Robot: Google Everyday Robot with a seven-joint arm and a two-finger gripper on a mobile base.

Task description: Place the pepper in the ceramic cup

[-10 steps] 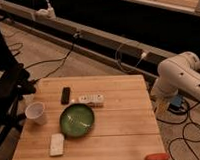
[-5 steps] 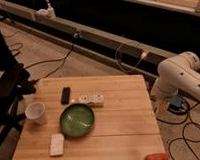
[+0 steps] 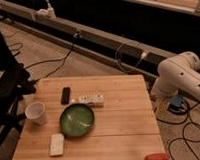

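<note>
**Step in hand.** Approach, not yet begun: nothing is being held and nothing is being touched.

**Robot arm** (image 3: 179, 77). White, and being held off the right edge of the table (image 3: 123, 126), well apart from everything on it.

**Gripper.** Only partly being shown, below the arm's rounded white segments, so whether it is spread or pressed together cannot be told.

**Pepper** (image 3: 156, 157). Red-orange, being seen lying flat at the table's near right corner, close to the edge.

**Ceramic cup** (image 3: 36, 113). White, being seen upright near the left edge, well apart from the pepper and diagonally across the table. Nothing is being seen inside it.

**Green plate** (image 3: 77, 119). Lying between cup and pepper, nearer the cup; nothing is being carried on it.

**White block** (image 3: 57, 144). Lying flat, just in front of the plate and to its left.

**Black bar** (image 3: 66, 95) and **white strip** (image 3: 91, 99). Lying side by side behind the plate.

**Next move, as judged.** A reach down to the near right corner is being called for, with a low pinch across the pepper's narrow body. Care is being advised at the edge, where a nudge could roll the pepper off. A carry over the plate to the cup's mouth is then being required.
</note>
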